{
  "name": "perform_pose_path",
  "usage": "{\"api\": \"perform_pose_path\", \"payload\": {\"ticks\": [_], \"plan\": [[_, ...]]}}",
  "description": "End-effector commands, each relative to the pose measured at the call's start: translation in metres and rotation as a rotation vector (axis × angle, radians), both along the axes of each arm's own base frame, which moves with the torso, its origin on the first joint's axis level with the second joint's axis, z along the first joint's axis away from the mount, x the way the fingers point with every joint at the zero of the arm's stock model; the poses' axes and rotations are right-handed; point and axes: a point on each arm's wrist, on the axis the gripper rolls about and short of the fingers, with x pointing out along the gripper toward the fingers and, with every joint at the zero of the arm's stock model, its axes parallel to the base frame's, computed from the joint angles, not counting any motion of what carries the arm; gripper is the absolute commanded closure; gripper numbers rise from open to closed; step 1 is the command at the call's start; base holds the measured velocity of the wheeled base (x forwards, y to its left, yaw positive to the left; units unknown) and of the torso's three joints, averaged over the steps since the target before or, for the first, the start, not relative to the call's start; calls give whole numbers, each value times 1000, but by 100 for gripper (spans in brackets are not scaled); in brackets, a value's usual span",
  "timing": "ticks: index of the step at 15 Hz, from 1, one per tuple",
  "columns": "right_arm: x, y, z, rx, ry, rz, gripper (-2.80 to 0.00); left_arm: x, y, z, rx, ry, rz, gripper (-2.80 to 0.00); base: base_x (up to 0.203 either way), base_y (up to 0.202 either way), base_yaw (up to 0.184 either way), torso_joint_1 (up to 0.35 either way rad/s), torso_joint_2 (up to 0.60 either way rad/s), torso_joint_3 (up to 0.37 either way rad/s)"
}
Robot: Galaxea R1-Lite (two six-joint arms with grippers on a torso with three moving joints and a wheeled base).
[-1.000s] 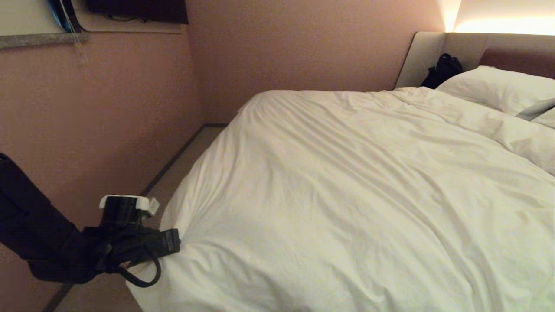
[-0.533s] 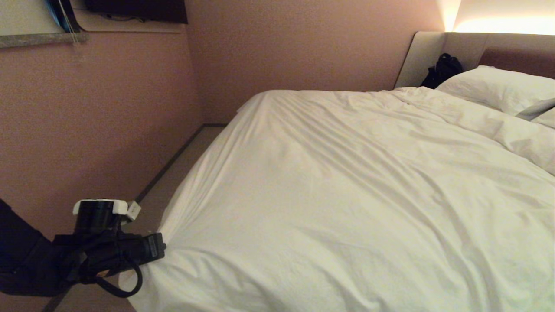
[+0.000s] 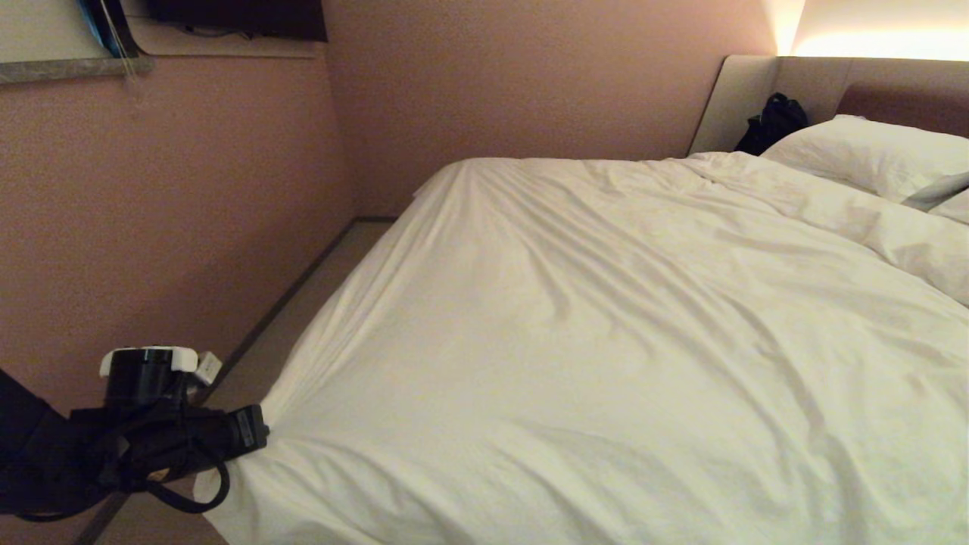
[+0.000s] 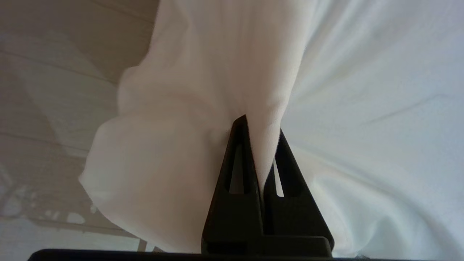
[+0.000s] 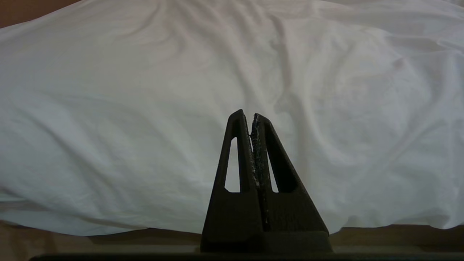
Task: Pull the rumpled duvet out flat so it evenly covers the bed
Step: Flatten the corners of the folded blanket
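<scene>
Head view: the duvet (image 3: 606, 341) spreads creased over the bed (image 3: 764, 91) beside pink walls (image 3: 189, 212); the left pincer (image 3: 253, 428) grips its near left corner. Left wrist view: fabric is pinched between the fingers (image 4: 237, 163). Right wrist view: the right pincer (image 5: 252, 117) is clenched empty.

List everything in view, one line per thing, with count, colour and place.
duvet: one, white, spread over the bed, creased, near left corner pulled out past the edge
pillow: one, white, at the head; a greyish edge of something beside it
headboard: one, beige and brown, far right
bag: one, black, by the headboard
wall: pinkish, left and behind
floor: beige strip between wall and bed
dark screen: one, on the wall, top left
left gripper: black, at the near left corner, shut on the duvet
right gripper: black, shut, empty, facing the duvet
</scene>
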Motion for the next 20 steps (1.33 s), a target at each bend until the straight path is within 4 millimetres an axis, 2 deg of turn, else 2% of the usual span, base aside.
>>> {"api": "perform_pose_path", "payload": {"ticks": [1, 5, 11, 15, 20], "plan": [[0, 0, 0, 0, -1, 0, 0, 6, 6, 3, 2, -17, 22, 0, 0, 0, 0, 0, 0, 0], [0, 0, 0, 0, -1, 0, 0, 14, 17, 8, 7, -36, 53, 0, 0, 0, 0, 0, 0, 0], [0, 0, 0, 0, -1, 0, 0, 19, 46, 3, 16, -22, 133, 0, 0, 0, 0, 0, 0, 0], [0, 0, 0, 0, -1, 0, 0, 19, 49, 2, 15, -21, 138, 0, 0, 0, 0, 0, 0, 0], [0, 0, 0, 0, -1, 0, 0, 15, 61, 3, -22, -26, 153, 0, 0, 0, 0, 0, 0, 0]]}}
